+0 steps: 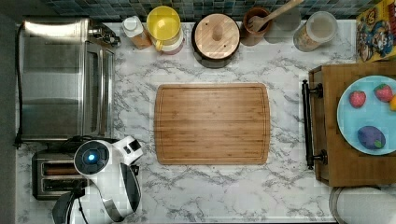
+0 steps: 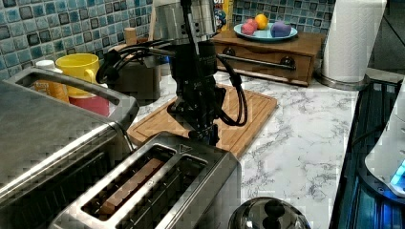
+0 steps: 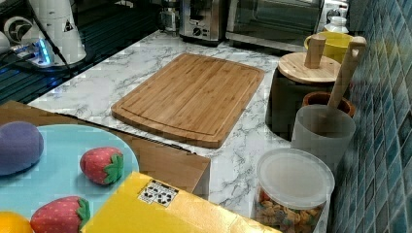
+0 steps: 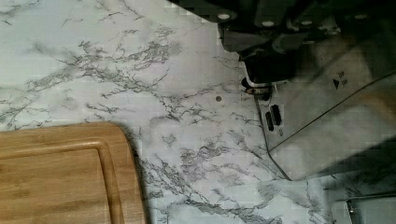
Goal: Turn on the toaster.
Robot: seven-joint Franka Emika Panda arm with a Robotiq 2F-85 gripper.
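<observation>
The gripper, its opening impossible to tell, hangs directly above the toaster's lever end, so the push is straight down.

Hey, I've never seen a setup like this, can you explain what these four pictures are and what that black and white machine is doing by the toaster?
It is one robot arm on a marble kitchen counter, filmed from overhead, from two sides, and from a camera on its wrist. Its gripper hangs at the end of the small steel toaster, which has something brown in one slot, beside a larger toaster oven. Also there: a wooden cutting board, a yellow mug, and a blue plate of toy fruit. I cannot tell whether it holds anything.
</observation>
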